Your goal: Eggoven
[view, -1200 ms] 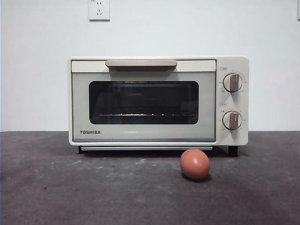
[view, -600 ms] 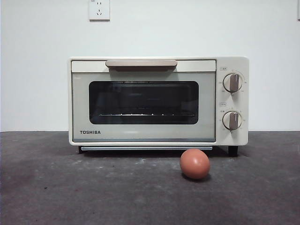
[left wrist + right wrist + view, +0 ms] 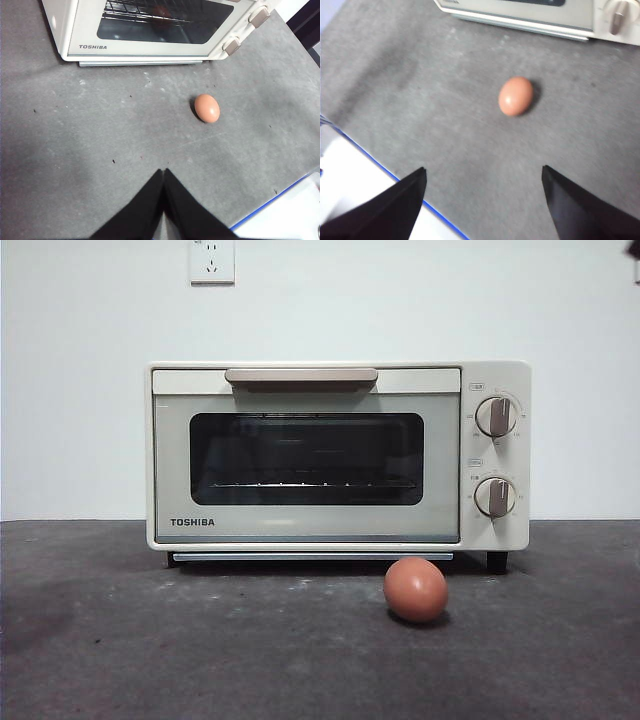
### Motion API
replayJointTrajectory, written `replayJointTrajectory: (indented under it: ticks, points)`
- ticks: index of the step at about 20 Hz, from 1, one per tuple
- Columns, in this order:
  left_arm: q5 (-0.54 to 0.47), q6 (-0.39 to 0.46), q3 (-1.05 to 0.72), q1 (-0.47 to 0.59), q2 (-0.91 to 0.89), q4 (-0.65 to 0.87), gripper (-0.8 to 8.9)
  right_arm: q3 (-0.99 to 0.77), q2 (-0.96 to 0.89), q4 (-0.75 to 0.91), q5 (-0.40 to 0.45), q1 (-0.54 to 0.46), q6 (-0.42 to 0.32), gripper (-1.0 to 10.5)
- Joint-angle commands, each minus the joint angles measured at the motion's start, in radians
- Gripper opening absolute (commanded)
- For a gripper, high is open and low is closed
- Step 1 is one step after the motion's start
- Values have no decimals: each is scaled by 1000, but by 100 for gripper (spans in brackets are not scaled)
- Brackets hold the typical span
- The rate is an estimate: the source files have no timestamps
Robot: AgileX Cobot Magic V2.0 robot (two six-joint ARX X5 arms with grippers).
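One egg [image 3: 415, 589] before shut oven [image 3: 338, 455] (right gripper [image 3: 484, 184] spread wide above)

Egg [image 3: 415, 589]: you have a small, smooth, reddish-brown one lying on its side on the grey tabletop, just in front of the oven's right end, not touching it.
Toaster oven [image 3: 338, 456]: you face a cream, boxy TOSHIBA unit standing upright, door shut, dark glass window, tan handle on top, two knobs at right.

The toaster oven [image 3: 530, 12] is cropped, showing 1 blurred knob [image 3: 618, 16]; dial markings [image 3: 497, 392] seem illegible.
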Motion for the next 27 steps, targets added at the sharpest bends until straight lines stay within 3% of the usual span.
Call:
replayJointTrajectory:
  ticks: [1,3,6,11,18,27]
  points:
    - [6,18,16,-3,4,9,7,14,71,103,0,51,77,370]
    - [6,17,16,-3,4,9,7,14,156,191,48,113,130,369]
    - [6,16,16,-3,4,9,7,21,320,263,216,211,193,369]
    - [6,16,16,-3,4,9,7,112,597,309,385,308,219,362]
    - [6,16,16,-3,3,9,7,217,888,358,426,336,240,362]
    - [6,16,16,-3,3,16,7,217,1024,452,445,335,261,353]
